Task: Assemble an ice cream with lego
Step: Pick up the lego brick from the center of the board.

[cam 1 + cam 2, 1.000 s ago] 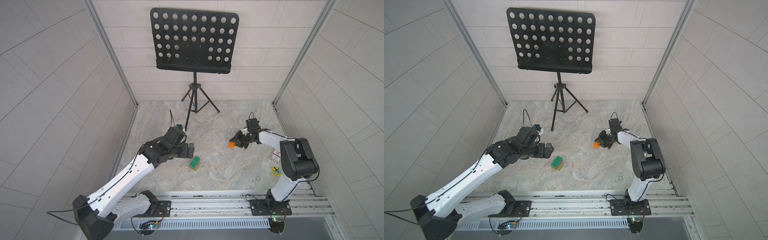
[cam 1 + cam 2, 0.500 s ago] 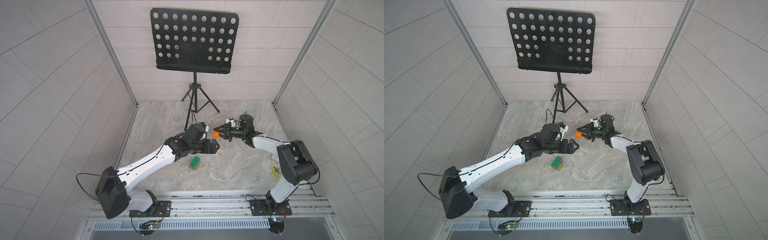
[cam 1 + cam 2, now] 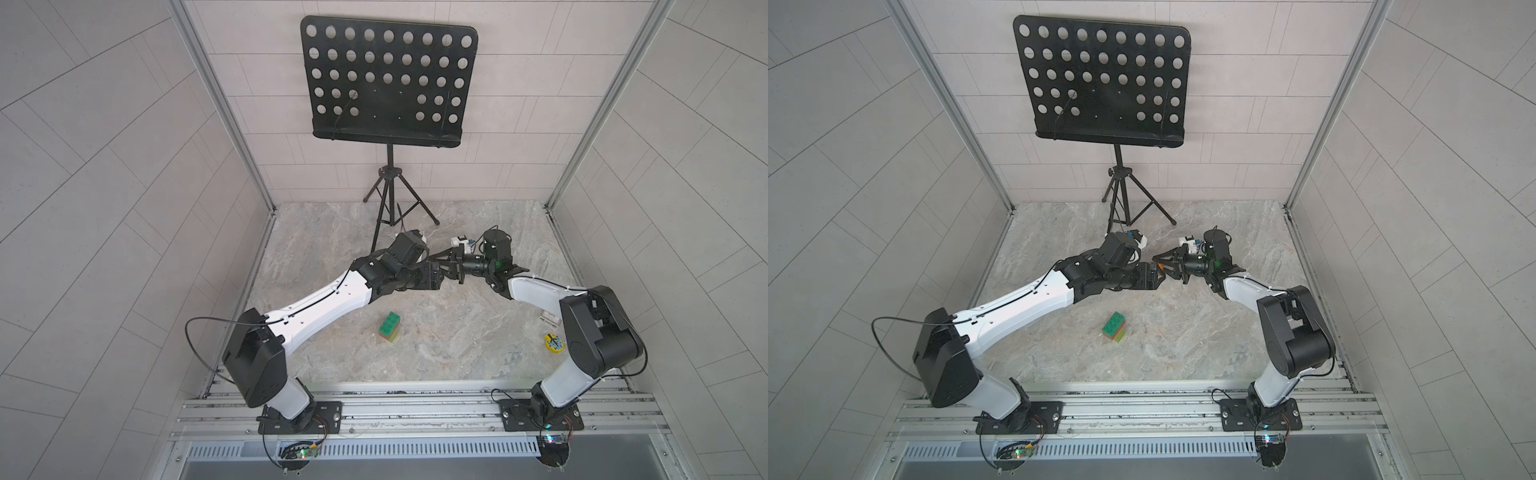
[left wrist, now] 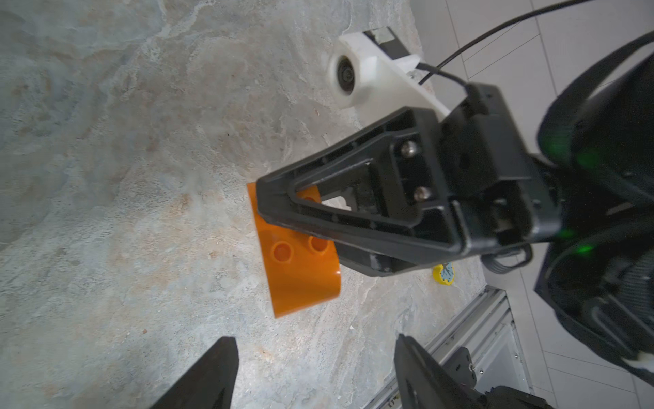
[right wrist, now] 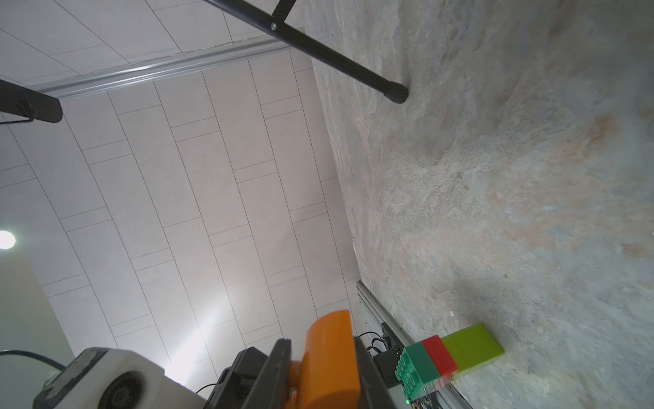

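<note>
My right gripper (image 5: 325,371) is shut on the orange rounded lego piece (image 5: 329,354), held in the air above the floor's middle back. From the left wrist the same orange piece (image 4: 297,262) shows its studded face between the right gripper's black fingers (image 4: 354,198). My left gripper (image 4: 315,350) faces it, open, its tips just short of the piece. In both top views the two grippers meet tip to tip: left gripper (image 3: 1152,281), right gripper (image 3: 1165,268). The partly built ice cream (image 3: 389,332) stands on the floor nearer the front: lime-green base, red layer, dark green studded top (image 5: 419,368).
A black music stand (image 3: 388,83) on a tripod (image 3: 388,199) stands at the back, one leg (image 5: 339,58) reaching towards the arms. A small yellow round object (image 3: 554,344) and a white card (image 3: 550,318) lie by the right arm's base. Tiled walls close in three sides.
The right gripper carried the orange piece up and towards the centre. The left arm swung over from the left to meet it, and its jaws have narrowed.
</note>
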You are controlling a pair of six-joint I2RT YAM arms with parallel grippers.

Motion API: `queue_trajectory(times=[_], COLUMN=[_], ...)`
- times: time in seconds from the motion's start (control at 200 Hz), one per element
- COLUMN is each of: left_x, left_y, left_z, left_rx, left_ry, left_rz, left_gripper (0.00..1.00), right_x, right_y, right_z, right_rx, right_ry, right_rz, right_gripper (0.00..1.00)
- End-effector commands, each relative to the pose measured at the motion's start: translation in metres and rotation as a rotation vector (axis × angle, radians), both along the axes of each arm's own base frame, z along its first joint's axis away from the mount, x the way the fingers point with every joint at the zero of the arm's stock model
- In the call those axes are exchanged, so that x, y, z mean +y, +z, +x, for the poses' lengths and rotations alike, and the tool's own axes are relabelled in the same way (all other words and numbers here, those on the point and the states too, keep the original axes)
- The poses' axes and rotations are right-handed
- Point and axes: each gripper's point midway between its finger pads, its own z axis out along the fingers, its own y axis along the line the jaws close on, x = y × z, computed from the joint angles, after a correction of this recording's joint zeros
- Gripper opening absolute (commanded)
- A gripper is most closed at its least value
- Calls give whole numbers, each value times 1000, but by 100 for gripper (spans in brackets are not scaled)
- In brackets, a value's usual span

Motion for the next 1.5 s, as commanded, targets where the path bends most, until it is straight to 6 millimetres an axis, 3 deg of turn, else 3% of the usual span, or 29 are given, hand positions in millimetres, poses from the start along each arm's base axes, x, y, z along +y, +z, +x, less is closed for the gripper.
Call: queue_trajectory(times=[0.0,0.446,0.611,0.891,0.986,1.057,1.167,1.252,1.337,1.492], left_x=[12,-8,-9,-12,-13,-12,-8,3,16,38], left_y=[-5,-4,-15,-21,-24,-26,-24,-23,-22,-19], left_z=[5,9,11,11,11,11,11,9,4,-16], left_rx=[-22,4,26,47,53,55,44,29,21,31], left_ry=[10,-40,-36,-40,-41,-41,-42,-44,-57,-124], left_rz=[97,88,111,114,118,129,149,193,233,300], left_gripper=[76,71,52,53,46,36,16,6,4,0], right_x=[2,3,4,6,6,6,3,-5,-17,-39], right_y=[9,4,6,7,7,6,-1,-7,-9,0], right_z=[-11,-17,-17,-19,-19,-21,-27,-31,-32,-23], right_rx=[-31,-37,-42,-45,-49,-50,-51,-66,-86,-142], right_ry=[33,42,36,40,41,46,62,60,50,-4], right_rz=[-9,-71,-75,-81,-86,-100,-158,-228,-301,-328], right_gripper=[13,13,13,13,13,15,24,43,60,75])
